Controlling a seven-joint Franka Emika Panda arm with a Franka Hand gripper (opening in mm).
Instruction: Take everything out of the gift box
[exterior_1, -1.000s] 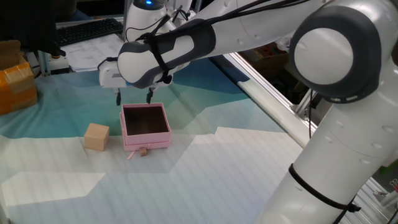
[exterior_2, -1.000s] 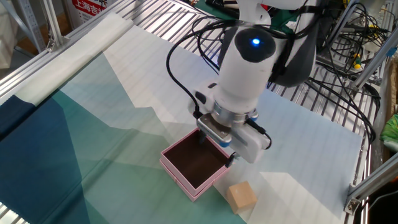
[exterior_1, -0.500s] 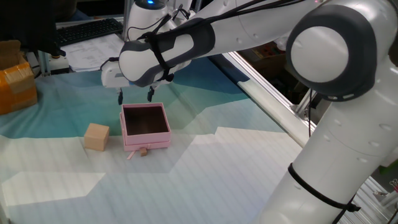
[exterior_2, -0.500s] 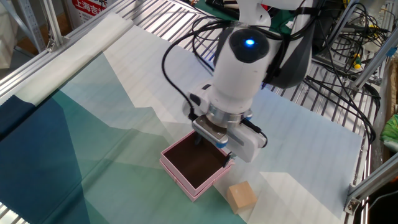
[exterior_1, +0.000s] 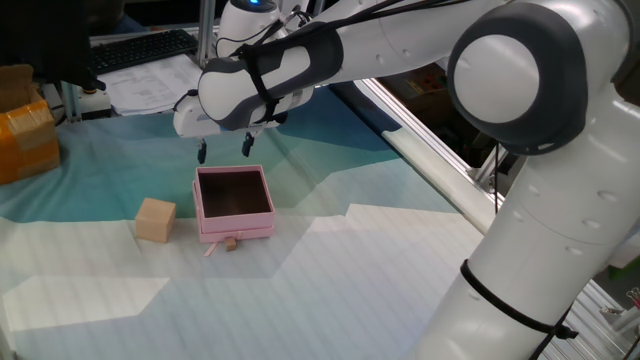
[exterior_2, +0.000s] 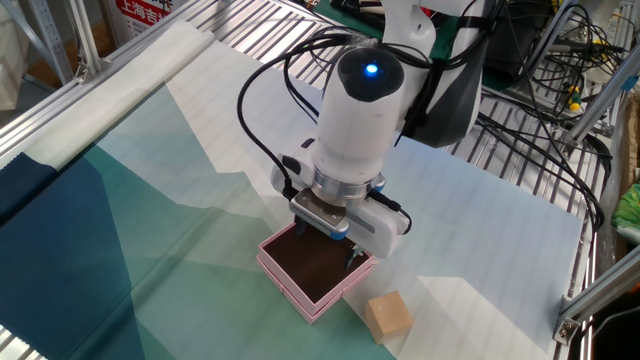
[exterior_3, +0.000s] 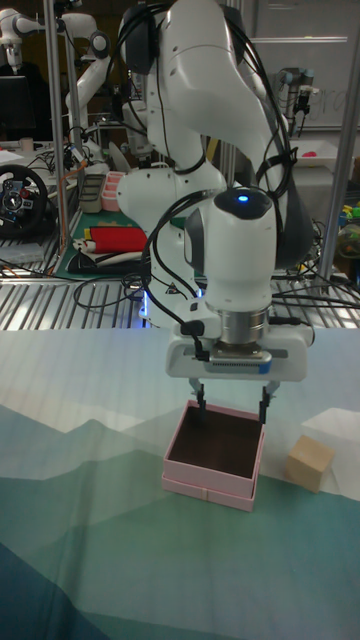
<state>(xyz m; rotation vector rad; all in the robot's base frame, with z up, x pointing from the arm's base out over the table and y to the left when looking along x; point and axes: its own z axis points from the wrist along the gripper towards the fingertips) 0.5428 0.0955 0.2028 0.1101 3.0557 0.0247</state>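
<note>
The pale-pink gift box (exterior_1: 238, 228) sits on the cloth, and its dark brown inside looks bare. A light-tan cube (exterior_1: 155, 220) rests on the cloth just left of it, outside the walls. A tiny tan-brown piece (exterior_1: 232, 242) lies in front of the box by the ribbon tab. My gripper (exterior_1: 224, 150) hangs open over the box's far wall, holding nothing. The other fixed view has the gripper (exterior_2: 324, 245) above the box (exterior_2: 285, 280), with the cube (exterior_2: 387, 313) beside it. The tall view shows the gripper (exterior_3: 233, 400), box (exterior_3: 205, 488) and cube (exterior_3: 310, 462).
An orange-brown taped carton (exterior_1: 25, 135) stands at the far left edge. A keyboard and papers (exterior_1: 140, 50) lie behind the table. A metal rail (exterior_1: 430, 150) runs along the right side, and my arm reaches over the middle of the table.
My open gripper has shifted a little sideways along the box's far wall and sunk slightly. The box, cube and tiny piece have not moved.
</note>
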